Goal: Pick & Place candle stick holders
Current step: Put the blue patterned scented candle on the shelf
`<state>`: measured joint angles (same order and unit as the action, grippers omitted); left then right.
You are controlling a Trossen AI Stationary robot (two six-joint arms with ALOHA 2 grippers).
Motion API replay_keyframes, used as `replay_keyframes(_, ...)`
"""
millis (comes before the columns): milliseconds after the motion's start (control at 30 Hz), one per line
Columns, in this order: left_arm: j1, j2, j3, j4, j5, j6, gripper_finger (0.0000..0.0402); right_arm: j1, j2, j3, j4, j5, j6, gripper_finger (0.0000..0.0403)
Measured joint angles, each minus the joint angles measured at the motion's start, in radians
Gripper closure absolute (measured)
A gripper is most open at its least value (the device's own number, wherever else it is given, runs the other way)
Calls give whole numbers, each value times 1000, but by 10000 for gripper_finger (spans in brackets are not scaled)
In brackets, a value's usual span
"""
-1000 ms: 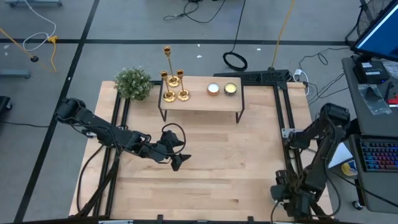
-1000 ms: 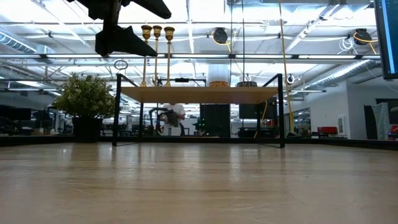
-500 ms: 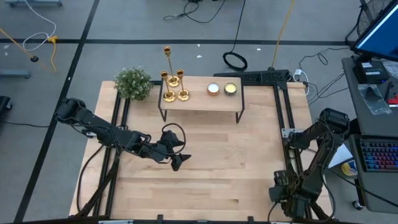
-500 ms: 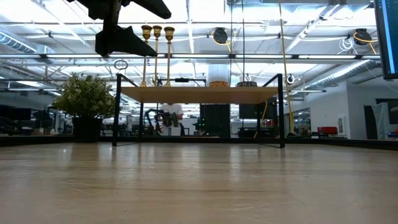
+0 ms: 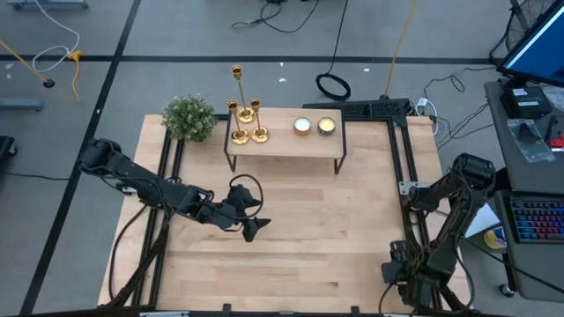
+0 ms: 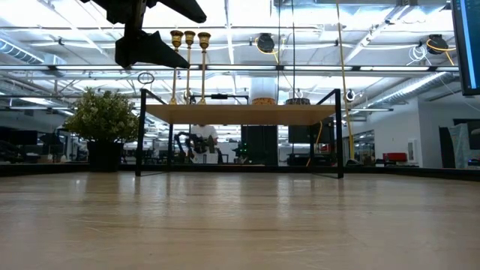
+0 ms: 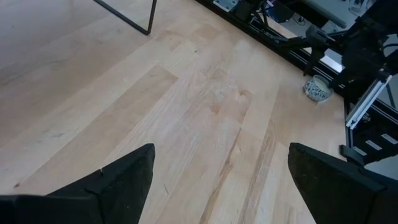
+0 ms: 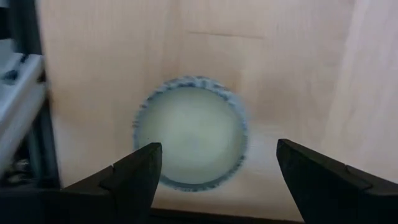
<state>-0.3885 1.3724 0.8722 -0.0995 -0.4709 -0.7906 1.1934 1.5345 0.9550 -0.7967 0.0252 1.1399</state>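
Observation:
Three gold candle stick holders (image 5: 247, 123) stand on their round bases at the left end of a small raised wooden shelf (image 5: 286, 145); in the low view they (image 6: 189, 64) rise above the shelf top. My left gripper (image 5: 249, 227) hangs open over the table's middle, in front of the shelf, with only bare wood between its fingers (image 7: 221, 149). My right gripper (image 5: 398, 275) points down at the near right corner, open, above a round pale-green candle (image 8: 189, 134) that lies on the table; its fingers stand to either side, clear of it.
A bushy green plant (image 5: 189, 117) stands at the shelf's left. Two short candles (image 5: 302, 126) (image 5: 326, 127) sit on the shelf's right half. Black frame rails (image 5: 405, 176) run along the table's sides. Bare wood stretches between shelf and near edge.
My right arm has sunk a little toward the table at the near right corner, its gripper still open over the candle. The candle stick holders stand as before.

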Motion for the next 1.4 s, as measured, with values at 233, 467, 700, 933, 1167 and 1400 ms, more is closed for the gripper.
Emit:
replay_keyframes(233,0,0,0,0,0,0,36,-1,0,-5,2,13,-1,96)
replay_keyframes(467,0,0,0,0,0,-4,36,6,0,-5,32,9,0,96)
replay_keyframes(700,0,0,0,0,0,-7,36,6,13,-5,38,10,0,96)
replay_keyframes(933,0,0,0,0,0,-7,36,14,55,-4,68,-2,0,96)
replay_keyframes(1167,1,0,0,0,-1,-6,36,13,56,-5,41,4,0,96)
replay_keyframes(1400,1,0,0,0,-1,-7,36,13,9,-6,33,21,12,96)
